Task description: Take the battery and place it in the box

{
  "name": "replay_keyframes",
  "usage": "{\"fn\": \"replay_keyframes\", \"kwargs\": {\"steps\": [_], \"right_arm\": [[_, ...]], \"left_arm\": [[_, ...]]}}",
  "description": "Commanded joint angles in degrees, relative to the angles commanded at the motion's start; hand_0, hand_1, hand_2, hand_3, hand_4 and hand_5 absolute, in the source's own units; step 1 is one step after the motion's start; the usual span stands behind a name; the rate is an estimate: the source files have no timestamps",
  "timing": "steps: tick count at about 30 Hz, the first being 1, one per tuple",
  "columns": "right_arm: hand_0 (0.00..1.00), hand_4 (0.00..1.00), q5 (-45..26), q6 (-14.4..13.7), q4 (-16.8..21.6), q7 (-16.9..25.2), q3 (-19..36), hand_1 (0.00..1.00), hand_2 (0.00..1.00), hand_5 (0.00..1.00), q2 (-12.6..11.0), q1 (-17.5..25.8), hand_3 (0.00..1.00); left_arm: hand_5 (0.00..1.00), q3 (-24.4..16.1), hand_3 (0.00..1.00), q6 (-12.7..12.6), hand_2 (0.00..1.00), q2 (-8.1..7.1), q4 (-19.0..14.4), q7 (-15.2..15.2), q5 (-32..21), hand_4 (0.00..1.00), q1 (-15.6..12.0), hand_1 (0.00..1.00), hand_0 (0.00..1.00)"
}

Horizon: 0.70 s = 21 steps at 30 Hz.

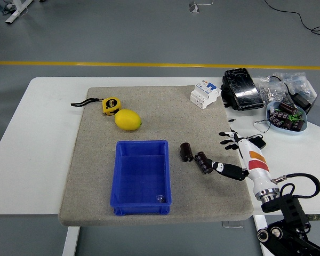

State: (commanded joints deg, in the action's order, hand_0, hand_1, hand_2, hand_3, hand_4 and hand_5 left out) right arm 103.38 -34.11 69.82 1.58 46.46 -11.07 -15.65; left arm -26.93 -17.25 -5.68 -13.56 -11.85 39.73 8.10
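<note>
Nearest, we log the blue box [142,176] on the grey mat [96,176], standing open. Right of it our right hand [237,160] is held above the counter [32,149], fingers [226,169] spread, one pointing towards a dark battery [204,162]. A second battery [186,151] stands just beside the box. Farther: lemon [128,120], tape measure [111,105], white breaker [205,94], bowl of parts [288,117].

No text, label, brand or number can be read. The white breaker [205,94] carries small blue markings and the yellow tape measure [111,105] a dark face, but both are too small and blurred to make out any print.
</note>
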Motion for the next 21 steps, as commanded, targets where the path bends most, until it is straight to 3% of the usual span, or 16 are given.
{"fn": "replay_keyframes", "kwargs": {"steps": [5,6,10,12,21], "right_arm": [[0.619,0.998,4.4,6.1,-0.1,-0.2,-2.2,0.549,0.602,0.327,-2.6,-2.9,0.736],[0.753,0.998,5.4,7.9,-0.1,0.2,-3.2,0.684,0.732,0.327,-3.8,-4.1,0.796],[0.753,0.998,8.1,13.6,0.0,1.2,-6.6,0.684,0.732,0.327,-7.3,-8.2,0.796],[0.800,0.998,9.2,15.2,0.3,1.5,-8.0,0.738,0.782,0.323,-8.6,-9.7,0.826],[0.810,0.998,11.6,16.8,-0.5,2.4,-13.3,0.743,0.786,0.320,-10.9,-14.8,0.837]], "left_arm": [[0.605,-0.2,0.583,0.0,0.629,-0.01,0.0,-0.1,0.2,0.630,-0.1,0.564,0.552],[0.605,-0.3,0.583,0.0,0.628,0.00,0.0,-0.1,0.3,0.630,-0.2,0.564,0.553],[0.605,-0.4,0.583,0.2,0.628,-0.10,0.0,-0.4,0.7,0.630,-0.2,0.564,0.553],[0.605,-0.5,0.583,0.2,0.628,-0.14,0.0,-0.5,0.9,0.630,-0.2,0.563,0.553],[0.604,-0.1,0.583,0.1,0.627,-0.16,-0.1,-0.4,0.3,0.630,0.0,0.563,0.554]]}}
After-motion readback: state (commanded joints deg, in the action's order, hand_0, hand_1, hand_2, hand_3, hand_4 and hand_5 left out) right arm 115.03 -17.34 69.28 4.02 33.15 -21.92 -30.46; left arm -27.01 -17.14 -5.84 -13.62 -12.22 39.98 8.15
